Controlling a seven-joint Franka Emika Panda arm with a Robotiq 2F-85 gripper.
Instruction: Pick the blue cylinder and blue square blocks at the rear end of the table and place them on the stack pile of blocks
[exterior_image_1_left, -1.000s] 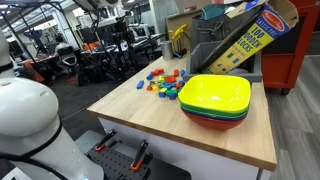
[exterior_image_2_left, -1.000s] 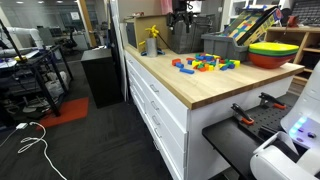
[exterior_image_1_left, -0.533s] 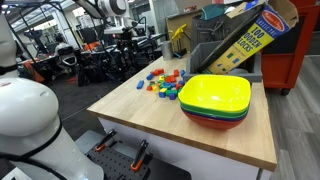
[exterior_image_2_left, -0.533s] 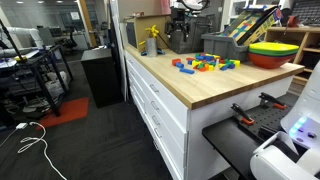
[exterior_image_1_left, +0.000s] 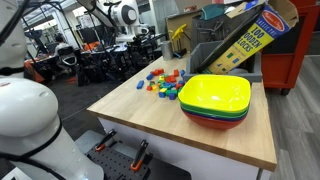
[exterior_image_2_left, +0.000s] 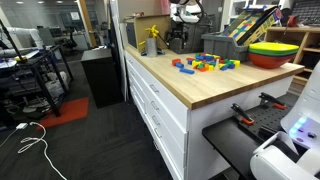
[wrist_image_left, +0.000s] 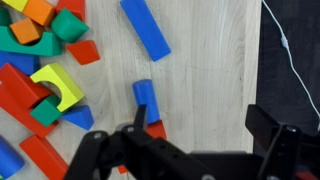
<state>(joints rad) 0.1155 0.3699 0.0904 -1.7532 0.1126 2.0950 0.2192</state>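
In the wrist view a blue cylinder (wrist_image_left: 145, 97) lies on the table (wrist_image_left: 210, 60) with one end against a small red block (wrist_image_left: 156, 130). A long blue square block (wrist_image_left: 146, 29) lies beyond it. The stack pile of blocks (wrist_image_left: 45, 70) fills the left side in mixed colours. My gripper (wrist_image_left: 200, 130) hovers open above the bare wood, its left finger (wrist_image_left: 139, 118) over the cylinder's near end. Both exterior views show the gripper (exterior_image_1_left: 141, 40) (exterior_image_2_left: 180, 32) above the far end of the table, beyond the blocks (exterior_image_1_left: 165, 82) (exterior_image_2_left: 205, 64).
Stacked yellow, green and red bowls (exterior_image_1_left: 215, 98) (exterior_image_2_left: 272, 50) sit near the blocks. A cardboard blocks box (exterior_image_1_left: 255, 35) leans behind them. A yellow item (exterior_image_2_left: 152, 40) stands at the table's far end. The table edge (wrist_image_left: 258, 60) and a white cable (wrist_image_left: 290, 60) lie at right.
The arm has swung in over the far end of the table, closer to the blocks. The gripper stays open and the blocks have not moved.
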